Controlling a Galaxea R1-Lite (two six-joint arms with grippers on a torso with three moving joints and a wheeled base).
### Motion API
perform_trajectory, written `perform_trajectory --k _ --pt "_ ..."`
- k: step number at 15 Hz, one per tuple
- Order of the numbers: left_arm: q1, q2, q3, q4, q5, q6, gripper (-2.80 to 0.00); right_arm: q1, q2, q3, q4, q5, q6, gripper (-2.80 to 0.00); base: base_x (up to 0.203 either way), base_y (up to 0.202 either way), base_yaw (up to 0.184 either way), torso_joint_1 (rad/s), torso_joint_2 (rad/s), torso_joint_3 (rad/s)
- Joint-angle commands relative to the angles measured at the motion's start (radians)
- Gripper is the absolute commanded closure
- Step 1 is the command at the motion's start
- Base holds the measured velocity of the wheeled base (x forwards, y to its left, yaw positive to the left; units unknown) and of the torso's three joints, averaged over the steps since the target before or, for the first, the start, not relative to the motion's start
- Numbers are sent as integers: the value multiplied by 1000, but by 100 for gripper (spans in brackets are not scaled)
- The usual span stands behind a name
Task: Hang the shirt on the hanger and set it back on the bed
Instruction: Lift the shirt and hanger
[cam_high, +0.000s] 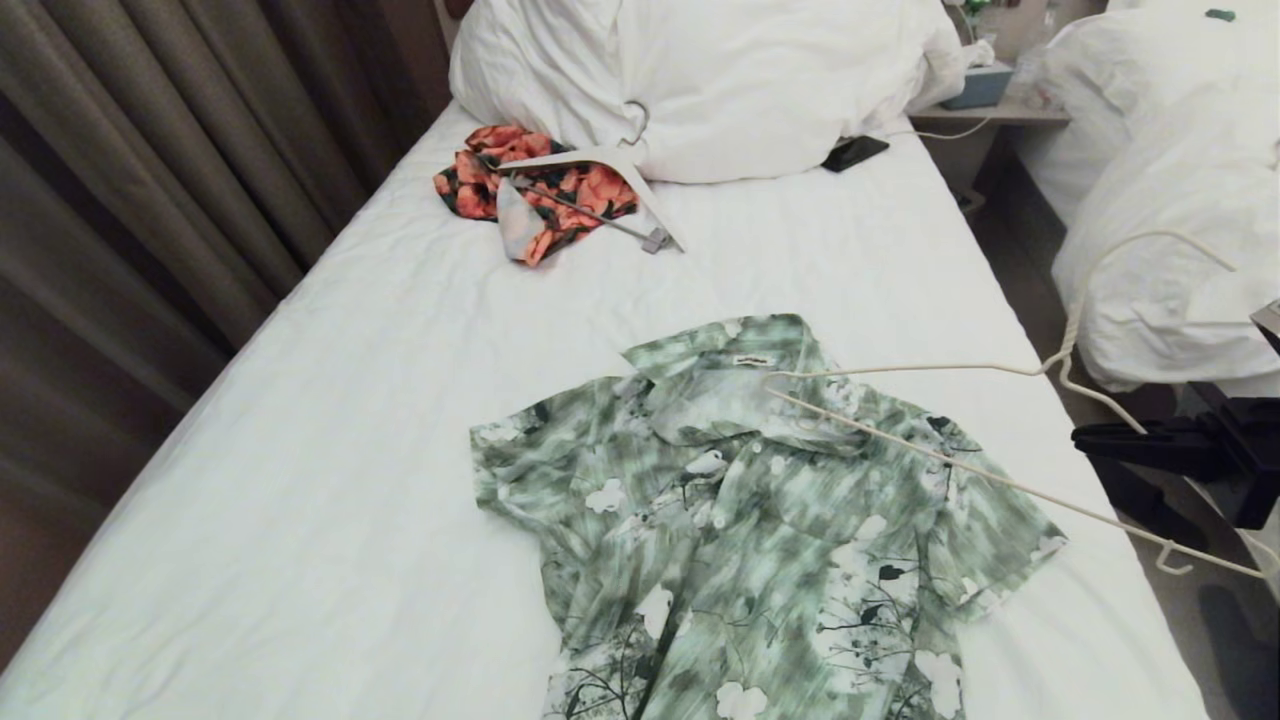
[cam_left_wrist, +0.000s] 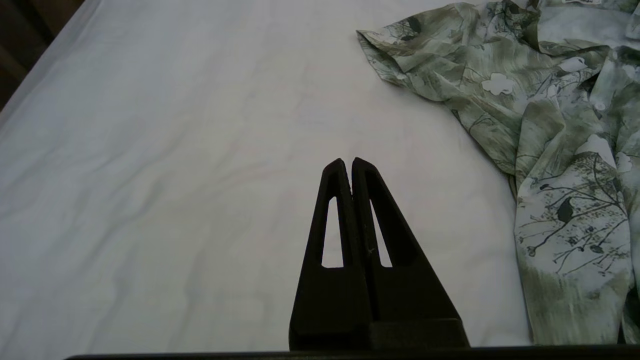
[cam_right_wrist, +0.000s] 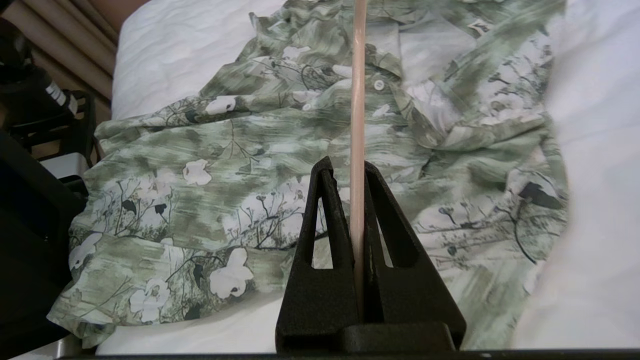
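While the shirt (cam_high: 760, 520) lies flat on the bed (cam_high: 350, 420), the right gripper (cam_right_wrist: 356, 170) clamps the hanger (cam_high: 960, 470) over its collar; the left gripper (cam_left_wrist: 348, 162) hovers clenched, empty, above the sheet.

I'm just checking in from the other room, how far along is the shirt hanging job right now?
Early stage. Done: the right gripper is shut on the hanger, with one end held over the collar of the shirt. In hand: getting that end into the shirt, which lies flat and buttoned on the bed. Left: threading both shoulders and setting it down. The left gripper hangs shut over bare sheet beside a sleeve.
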Motion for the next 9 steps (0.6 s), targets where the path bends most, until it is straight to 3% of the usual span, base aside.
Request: perform_trajectory --k 1,3,5,9 --pt "0 -2 0 0 3 -12 0 7 21 -6 -1 11 -6 0 0 0 0 0 0 0" --pt "0 -2 0 0 3 -12 0 7 11 -22 1 52 -4 0 0 0 0 0 0 0" --pt "0 -2 0 2 -4 27 0 -1 -14 -23 2 116 4 0 0 0 0 0 0 0" --pt "-1 36 -5 11 -43 102 0 -54 -67 6 -1 134 11 0 0 0 0 0 0 0"
